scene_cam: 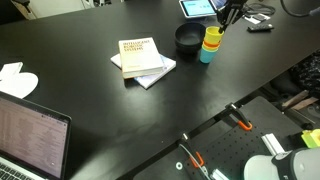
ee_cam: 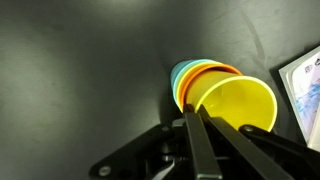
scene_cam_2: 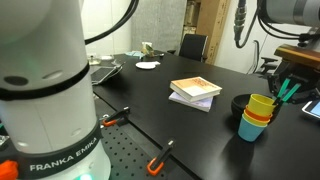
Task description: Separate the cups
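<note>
The four cups stand nested on the black table: the teal cup (scene_cam: pixel 207 54) at the bottom, then a yellow cup, the orange cup (scene_cam: pixel 210 45), and another yellow cup (scene_cam: pixel 213 34) on top. They also show in the other exterior view, with a yellow cup (scene_cam_2: pixel 262 104) uppermost. In the wrist view the top yellow cup (ee_cam: pixel 240 105) is innermost, with the orange rim (ee_cam: pixel 203 72) and teal rim (ee_cam: pixel 179 76) behind it. My gripper (ee_cam: pixel 192 116) has its fingers pressed together on the near rim of the top yellow cup. It reaches down from the upper right (scene_cam: pixel 222 24).
A black bowl (scene_cam: pixel 187 39) stands right beside the cups. Two stacked books (scene_cam: pixel 142 58) lie mid-table. A laptop (scene_cam: pixel 30 135) sits at one corner, and a tablet (scene_cam: pixel 198 8) and cables lie behind the cups. The table edge runs well away from the cups.
</note>
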Action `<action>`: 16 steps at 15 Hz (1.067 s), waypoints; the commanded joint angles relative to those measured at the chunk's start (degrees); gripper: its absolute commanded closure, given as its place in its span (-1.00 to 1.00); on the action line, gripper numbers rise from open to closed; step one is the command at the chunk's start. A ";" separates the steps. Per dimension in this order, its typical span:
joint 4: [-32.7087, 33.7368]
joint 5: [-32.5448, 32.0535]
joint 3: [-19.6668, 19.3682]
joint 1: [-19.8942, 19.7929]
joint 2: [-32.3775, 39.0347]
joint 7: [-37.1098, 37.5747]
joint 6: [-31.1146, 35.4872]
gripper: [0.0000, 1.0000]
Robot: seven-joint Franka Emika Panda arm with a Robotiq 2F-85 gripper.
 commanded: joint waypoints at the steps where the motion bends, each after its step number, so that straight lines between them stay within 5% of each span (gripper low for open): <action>1: 2.24 1.28 0.09 -0.48 -0.87 -0.32 -2.49 0.87; 11: 4.24 -6.01 -3.41 0.46 -7.32 1.08 -3.79 0.87; 16: 5.30 -9.36 -5.56 -0.06 -4.72 2.59 -1.58 0.87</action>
